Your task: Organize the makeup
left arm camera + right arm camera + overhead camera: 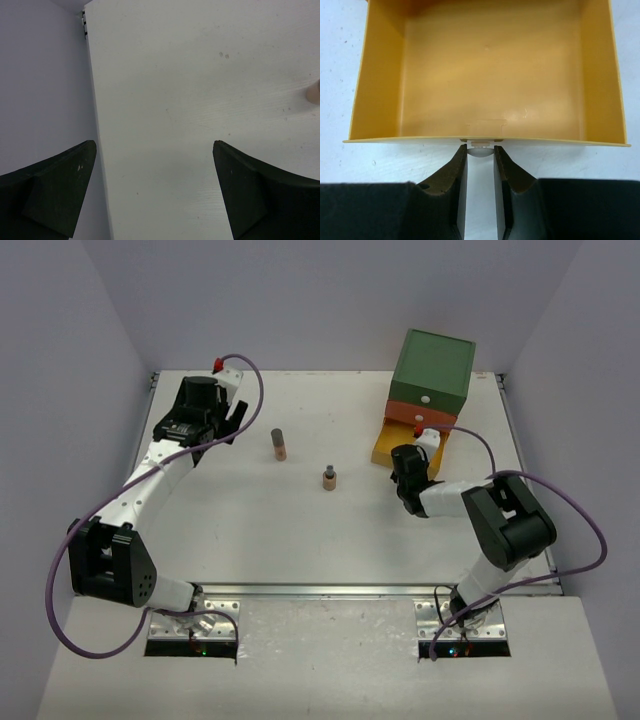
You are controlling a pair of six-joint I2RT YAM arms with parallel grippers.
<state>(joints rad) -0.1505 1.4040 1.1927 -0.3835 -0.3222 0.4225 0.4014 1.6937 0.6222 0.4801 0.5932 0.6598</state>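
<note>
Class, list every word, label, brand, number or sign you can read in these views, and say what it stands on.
No text can be read anywhere.
The drawer box, its open yellow drawer and white knob are plain.
The taller tube and shorter tube are too small to show any label.

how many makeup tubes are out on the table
2: a taller tan-brown dark-capped cylindrical tube left of centre, a shorter one mid-table. Others may be hidden in the closed green and orange drawers.
</note>
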